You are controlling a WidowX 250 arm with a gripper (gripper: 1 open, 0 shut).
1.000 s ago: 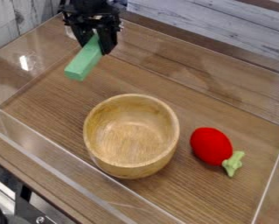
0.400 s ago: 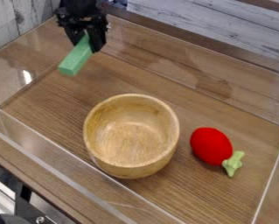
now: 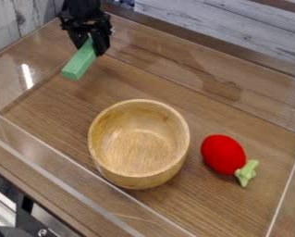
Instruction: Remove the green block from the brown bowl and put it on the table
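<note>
Light green is the colour of the small elongated block [image 3: 79, 61] I have up in the far left part of my view, and my gripper [image 3: 84, 40] has its jaws closed on the block's upper end. The block tilts, its free end reaching down and toward the left of the picture. It is outside the bowl, well apart from it, and shows against the brown wood-grain tabletop [image 3: 199, 56]. From this one angle I can't tell whether its lower end touches the wood or hangs just above it.

The round light-brown wooden bowl [image 3: 139, 143] sits nearer to me, around the middle of the view, with its thick rim and visible grain, and I see only bare wood inside. Just beside it, on the right of the picture, lies a red toy fruit [image 3: 223, 154] with a light green stem [image 3: 246, 172] pointing toward the lower right.

As for brands or labels, I can read no writing on the block, the bowl or the fruit. The dark gripper is too small and blurred for me to make out any marking.
</note>
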